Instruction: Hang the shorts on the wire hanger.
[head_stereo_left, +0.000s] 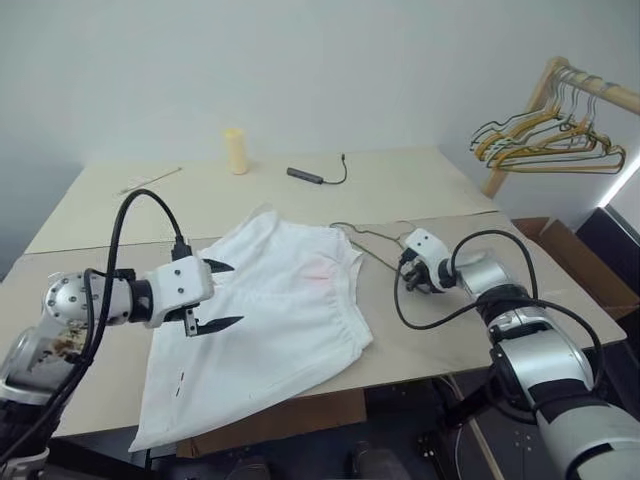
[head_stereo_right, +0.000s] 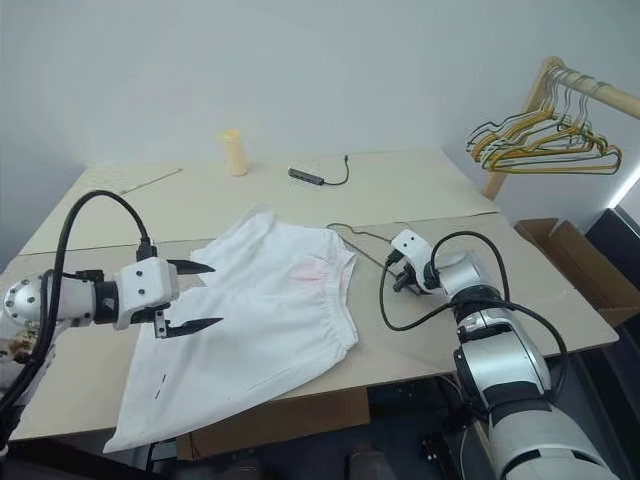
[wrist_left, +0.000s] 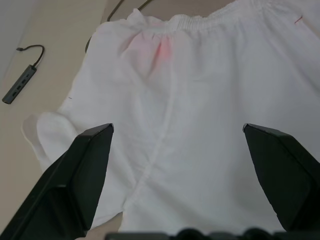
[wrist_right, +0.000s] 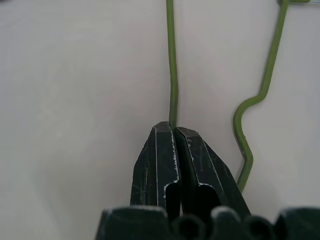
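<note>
Across the beige cardboard-covered tabletop (head_stereo_left: 520, 290), the white thin-fabric shorts (head_stereo_left: 270, 320) lay flat beneath the wide-open left gripper (head_stereo_left: 215, 295), while the right gripper (wrist_right: 174, 131) pinched the thin olive-grey wire hanger (wrist_right: 172, 75) beside the waistband; lifting slowly should prevent slippage.

Soft, even daylight is filling the room, and a bright strip is glaring at the far right, well beyond the right gripper (wrist_right: 173, 131). Faint shadows are lying under the left gripper (head_stereo_left: 222, 296) on the shorts (head_stereo_left: 270, 320), which are looking nearly washed out. Both wrist views are staying sharp, without blur.
</note>
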